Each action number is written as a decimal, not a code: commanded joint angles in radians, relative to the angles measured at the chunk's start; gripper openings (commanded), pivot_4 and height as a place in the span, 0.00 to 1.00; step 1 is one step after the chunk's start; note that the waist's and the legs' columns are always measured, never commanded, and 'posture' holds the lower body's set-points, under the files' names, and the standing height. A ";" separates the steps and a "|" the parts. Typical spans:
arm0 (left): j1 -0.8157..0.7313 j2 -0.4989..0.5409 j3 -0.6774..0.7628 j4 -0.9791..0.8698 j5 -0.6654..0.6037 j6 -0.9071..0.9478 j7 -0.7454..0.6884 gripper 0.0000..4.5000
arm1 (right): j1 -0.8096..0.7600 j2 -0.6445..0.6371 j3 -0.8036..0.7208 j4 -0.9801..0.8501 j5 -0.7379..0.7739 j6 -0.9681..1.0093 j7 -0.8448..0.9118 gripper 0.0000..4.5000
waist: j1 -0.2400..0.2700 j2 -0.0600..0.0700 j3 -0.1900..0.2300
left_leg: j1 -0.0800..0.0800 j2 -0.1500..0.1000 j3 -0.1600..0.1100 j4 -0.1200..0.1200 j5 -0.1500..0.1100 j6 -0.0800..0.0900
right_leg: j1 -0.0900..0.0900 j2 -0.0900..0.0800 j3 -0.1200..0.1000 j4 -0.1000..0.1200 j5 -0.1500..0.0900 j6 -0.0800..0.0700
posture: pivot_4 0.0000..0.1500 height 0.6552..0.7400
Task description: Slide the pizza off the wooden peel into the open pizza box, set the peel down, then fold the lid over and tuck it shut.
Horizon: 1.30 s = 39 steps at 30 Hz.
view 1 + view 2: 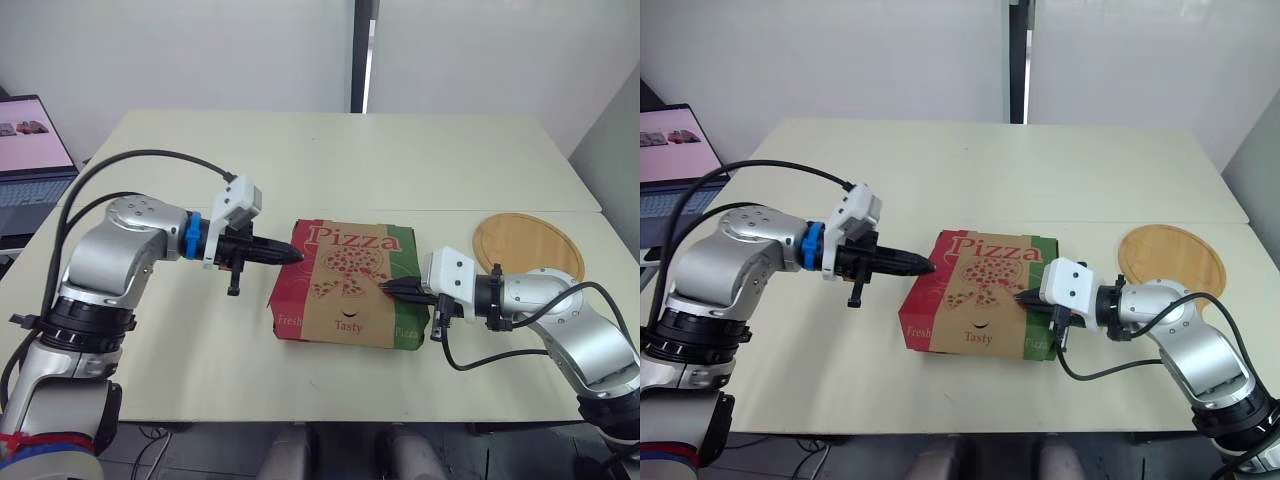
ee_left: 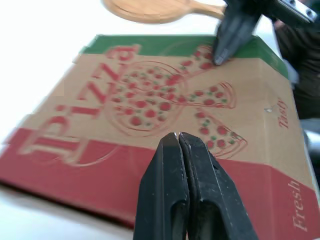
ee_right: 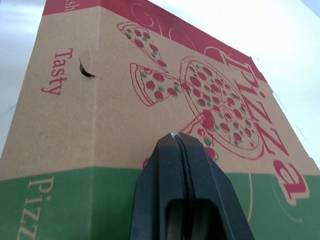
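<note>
1. Logging pizza box [image 1: 350, 285] lying lid-up mid-table [image 1: 330, 160], with wooden peel [image 1: 528, 246] lying flat well apart on the right.
2. Hovering left gripper [image 1: 294, 255], pinched fully together and gripping nothing, near the box's red left edge.
3. Resting right gripper [image 1: 388, 288], likewise pinched together and empty, on the lid's green side.
4. Judging the cardboard light, thin, springy, easily dented, and probably skidding on the tabletop under a one-sided push.
5. Favouring flat fingertip pressure along the lid edges, bracing from both sides; not managing to tell whether the front flap is tucked.
</note>
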 commanded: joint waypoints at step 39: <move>0.177 0.090 0.022 -0.069 0.030 -0.007 -0.003 0.00 | 0.009 0.007 0.007 -0.037 0.002 0.007 0.011 0.00 | 0.007 0.000 0.000 | 0.000 -0.001 -0.001 0.000 0.000 0.000 | 0.000 0.000 0.000 0.000 0.000 0.000 | 1.00 0.86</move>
